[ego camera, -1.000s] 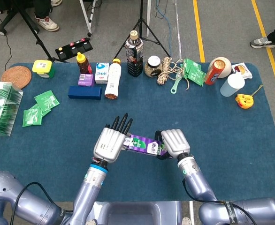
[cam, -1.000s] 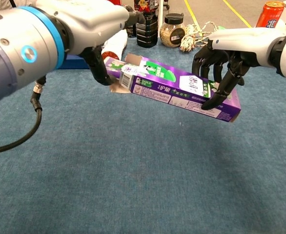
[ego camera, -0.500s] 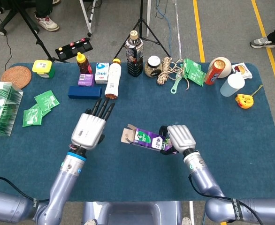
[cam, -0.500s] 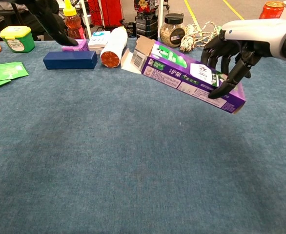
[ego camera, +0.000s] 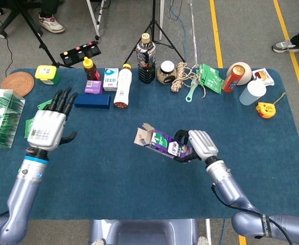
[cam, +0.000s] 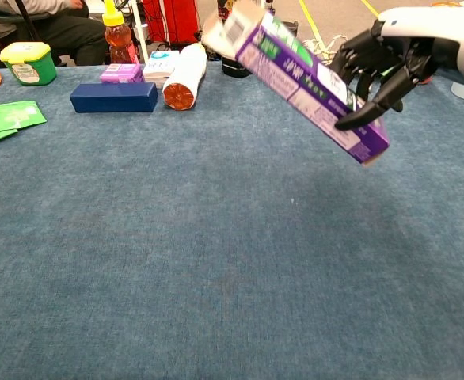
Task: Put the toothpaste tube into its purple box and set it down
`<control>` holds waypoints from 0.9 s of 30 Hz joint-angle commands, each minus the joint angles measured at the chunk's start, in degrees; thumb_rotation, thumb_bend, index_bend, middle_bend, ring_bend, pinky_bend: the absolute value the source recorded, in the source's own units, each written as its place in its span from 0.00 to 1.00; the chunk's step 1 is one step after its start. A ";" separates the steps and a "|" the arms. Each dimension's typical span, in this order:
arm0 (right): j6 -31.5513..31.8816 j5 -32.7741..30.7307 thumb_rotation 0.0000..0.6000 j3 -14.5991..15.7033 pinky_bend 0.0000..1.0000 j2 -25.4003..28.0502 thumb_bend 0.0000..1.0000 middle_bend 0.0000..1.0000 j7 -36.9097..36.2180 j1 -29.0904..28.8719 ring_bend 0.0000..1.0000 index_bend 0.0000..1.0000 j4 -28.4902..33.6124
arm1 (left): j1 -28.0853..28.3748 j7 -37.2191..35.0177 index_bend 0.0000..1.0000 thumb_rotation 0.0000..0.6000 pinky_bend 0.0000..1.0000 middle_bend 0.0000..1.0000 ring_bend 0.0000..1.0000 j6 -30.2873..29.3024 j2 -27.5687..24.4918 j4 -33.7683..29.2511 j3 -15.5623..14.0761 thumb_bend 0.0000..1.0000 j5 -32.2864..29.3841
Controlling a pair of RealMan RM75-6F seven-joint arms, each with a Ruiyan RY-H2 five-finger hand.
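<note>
My right hand (ego camera: 200,145) (cam: 386,59) grips the purple toothpaste box (ego camera: 162,142) (cam: 303,75) near its closed end and holds it in the air above the blue cloth. The box tilts, its open flap end (ego camera: 143,136) (cam: 232,24) raised up and to the left. No tube shows outside the box; I cannot see inside it. My left hand (ego camera: 48,126) is far off at the left, fingers spread, holding nothing. The chest view does not show it.
Along the far edge stand a dark blue box (ego camera: 92,101), a honey bottle (ego camera: 91,69), a white bottle lying down (ego camera: 123,86), a dark bottle (ego camera: 146,58), a jar (ego camera: 166,71), rope (ego camera: 188,76) and a red can (ego camera: 231,77). Green packets (ego camera: 43,116) lie left.
My left hand let go of the box's flap end and swung away to the far left. My right hand raised the box and tipped its open end higher.
</note>
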State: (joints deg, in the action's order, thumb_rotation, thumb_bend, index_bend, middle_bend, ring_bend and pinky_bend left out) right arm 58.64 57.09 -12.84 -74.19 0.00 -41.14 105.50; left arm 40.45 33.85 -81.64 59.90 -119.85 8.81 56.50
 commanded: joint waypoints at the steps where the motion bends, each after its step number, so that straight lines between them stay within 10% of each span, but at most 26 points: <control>1: -0.34 10.08 1.00 -0.28 0.69 -1.60 0.38 0.66 -10.21 3.22 0.64 0.59 -6.70 | -5.13 -9.99 0.00 1.00 0.36 0.00 0.00 2.22 -5.65 3.57 -1.60 0.16 4.50; 27: -3.18 8.34 1.00 4.81 0.69 -9.72 0.39 0.63 13.17 1.40 0.57 0.57 -29.47 | -18.10 -34.61 0.00 1.00 0.36 0.00 0.00 2.40 -8.97 17.63 -5.33 0.16 19.57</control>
State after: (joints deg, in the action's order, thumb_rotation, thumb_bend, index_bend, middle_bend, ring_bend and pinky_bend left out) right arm 56.04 66.24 -8.21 -83.39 12.22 -39.62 76.43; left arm 22.59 -0.46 -79.42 50.72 -102.54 3.41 75.82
